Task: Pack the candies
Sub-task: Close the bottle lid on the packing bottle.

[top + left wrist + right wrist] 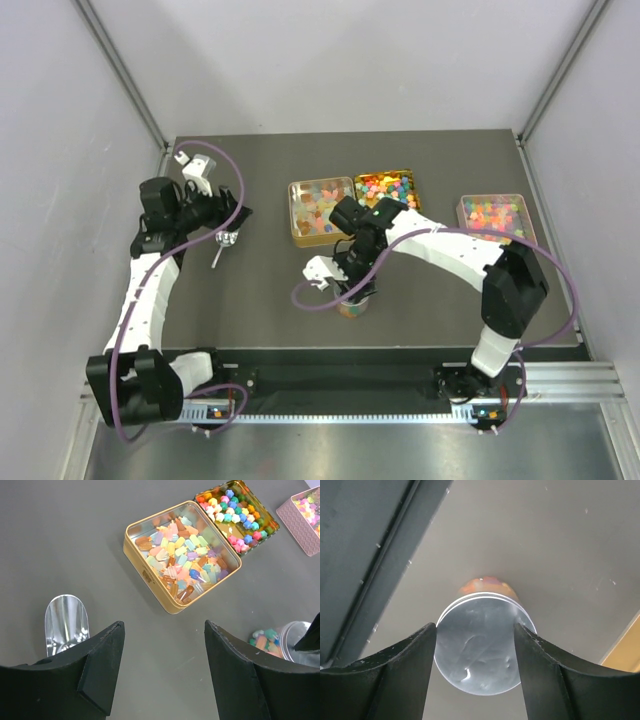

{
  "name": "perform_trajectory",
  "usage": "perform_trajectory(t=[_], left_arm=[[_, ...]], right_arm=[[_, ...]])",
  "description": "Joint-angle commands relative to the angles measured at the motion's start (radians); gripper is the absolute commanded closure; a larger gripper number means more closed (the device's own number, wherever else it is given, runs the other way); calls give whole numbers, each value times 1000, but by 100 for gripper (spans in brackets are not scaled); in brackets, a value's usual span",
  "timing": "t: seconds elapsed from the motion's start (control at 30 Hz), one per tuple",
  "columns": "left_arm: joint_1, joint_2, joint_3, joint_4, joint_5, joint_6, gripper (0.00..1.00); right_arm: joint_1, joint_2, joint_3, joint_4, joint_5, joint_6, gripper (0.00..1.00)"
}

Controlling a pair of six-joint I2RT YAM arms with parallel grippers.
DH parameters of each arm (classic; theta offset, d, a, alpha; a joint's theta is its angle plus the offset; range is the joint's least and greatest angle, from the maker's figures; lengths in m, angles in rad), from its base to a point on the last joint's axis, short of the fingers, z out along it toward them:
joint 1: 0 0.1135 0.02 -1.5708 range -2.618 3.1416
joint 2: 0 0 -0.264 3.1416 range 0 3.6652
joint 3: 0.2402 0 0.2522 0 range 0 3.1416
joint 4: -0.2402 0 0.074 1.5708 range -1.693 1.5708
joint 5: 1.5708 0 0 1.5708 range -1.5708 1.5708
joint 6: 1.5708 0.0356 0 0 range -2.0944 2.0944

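The candies fill an open gold tin, pale and pastel. Brighter candies lie in a second gold tin to the right of it. More candies show through a small clear jar at the table's front centre. Its round silver lid sits on top of it. My right gripper is shut on that lid, a finger pressed to each side of the rim. My left gripper hangs open over bare table at the left, holding nothing.
A shiny metal scoop lies on the table just in front of my left gripper. A pink tin of mixed candies stands at the right. The table's front edge and a black rail run close in front of the jar.
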Motion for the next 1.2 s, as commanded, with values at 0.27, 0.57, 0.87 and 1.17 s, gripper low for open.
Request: perform_trajectory(t=[0.27, 0.57, 0.87, 1.17], left_arm=[[2, 23, 34, 37, 12, 1, 30], [4, 13, 30, 34, 6, -1, 30], [4, -6, 16, 31, 5, -1, 30], [4, -13, 13, 39, 8, 1, 30]], right_arm=[[-37, -127, -38, 63, 92, -91, 37], [-39, -84, -127, 152, 94, -59, 37], [-39, -104, -79, 132, 106, -33, 37], [-41, -115, 21, 123, 123, -34, 37]])
